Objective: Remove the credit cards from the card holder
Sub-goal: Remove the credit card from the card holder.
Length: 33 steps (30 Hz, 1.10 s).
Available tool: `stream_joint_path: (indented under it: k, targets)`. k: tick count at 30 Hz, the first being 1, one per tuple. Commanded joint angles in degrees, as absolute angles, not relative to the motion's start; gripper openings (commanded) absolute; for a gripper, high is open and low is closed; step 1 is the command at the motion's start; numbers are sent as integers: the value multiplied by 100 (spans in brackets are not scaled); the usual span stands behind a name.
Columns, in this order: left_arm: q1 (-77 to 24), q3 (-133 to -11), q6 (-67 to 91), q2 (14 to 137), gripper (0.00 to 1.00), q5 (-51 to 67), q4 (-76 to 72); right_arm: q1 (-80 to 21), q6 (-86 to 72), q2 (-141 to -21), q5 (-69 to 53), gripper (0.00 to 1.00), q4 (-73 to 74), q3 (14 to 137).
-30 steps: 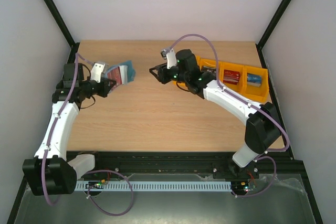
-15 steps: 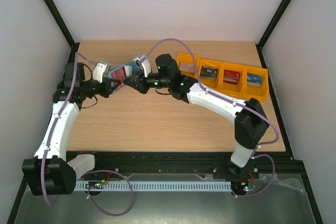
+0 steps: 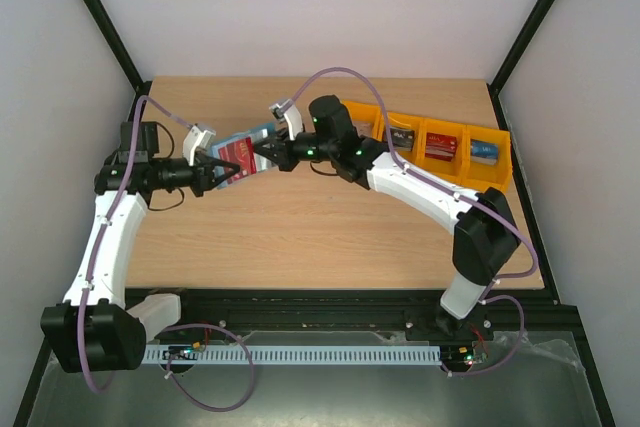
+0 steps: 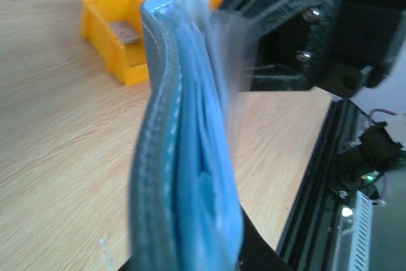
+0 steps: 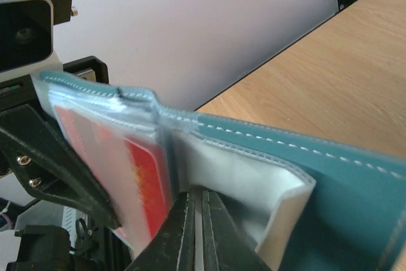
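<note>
Cards (image 3: 441,146) lie in the orange bins (image 3: 506,162), but a red card (image 3: 232,154) is left in the wallet (image 3: 255,135) (held in mid-air). The left gripper (image 3: 205,169) clamps the wallet; the right gripper (image 3: 262,154) is pinched closed at its pockets, its hold unclear.

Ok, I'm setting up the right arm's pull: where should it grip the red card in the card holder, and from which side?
Probably the red card by the edge facing right, jaws flat across its thin faces. Come from the right, opposite the left end effector, which clamps the card holder at its far end, so the pull runs straight out of the pocket.
</note>
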State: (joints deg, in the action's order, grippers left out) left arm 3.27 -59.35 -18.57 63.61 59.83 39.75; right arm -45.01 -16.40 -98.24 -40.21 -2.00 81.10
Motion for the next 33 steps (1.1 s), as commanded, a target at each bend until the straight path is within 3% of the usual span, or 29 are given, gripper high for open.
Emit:
stream_joint_path:
  k: [1,10,18,22,24,27,33]
  targets:
    - [280,-6205,-2582,6302,2,6996,4568,-4387,-1373,-9694,-4136,6,70,8054]
    - [294,-6155,-2549,6304,2,7014,4528,-4520,-1035,-9536,-5039,16,42,7984]
    - [299,-6177,-2638,6297,2,7093,4616,-4423,-231,-9043,-4705,22,681,7817]
    - [299,-6174,-2701,6302,2,7099,4665,-4412,82,-8874,-5028,40,959,7728]
    - [299,-6167,-2768,6280,2,7056,4710,-4407,-7,-8895,-5321,43,920,7730]
    - [303,-6194,-2942,6256,2,7082,4862,-4412,-392,-8912,-5489,41,539,7697]
    - [299,-6245,-3034,6258,2,7147,4949,-4412,-1160,-9035,-5213,27,-367,7537]
